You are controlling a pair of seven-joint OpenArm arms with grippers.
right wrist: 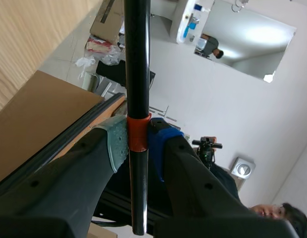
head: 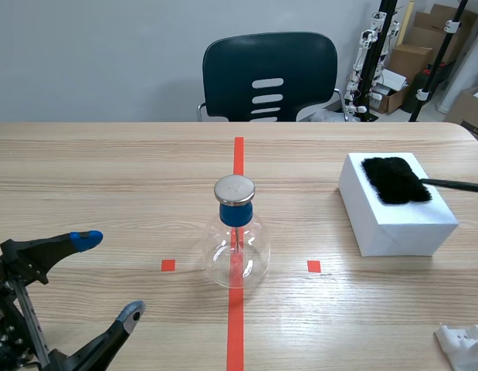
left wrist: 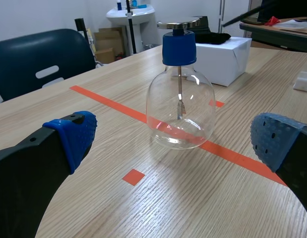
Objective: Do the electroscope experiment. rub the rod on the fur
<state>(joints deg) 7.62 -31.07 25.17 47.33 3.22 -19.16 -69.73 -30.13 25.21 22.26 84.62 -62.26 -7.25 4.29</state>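
Right tool (right wrist: 138, 143) clamps the black rod (right wrist: 137, 59) at its orange band, bringing its tip to the fur (head: 394, 180) for rubbing; left tool (head: 110, 276) sits wide open near the electroscope (head: 235, 239).

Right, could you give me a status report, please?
Left gripper jaws open, low by clear glass flask electroscope. Right gripper jaws shut on thin black rod; its tip at black fur pad on white box. Nothing blocking.
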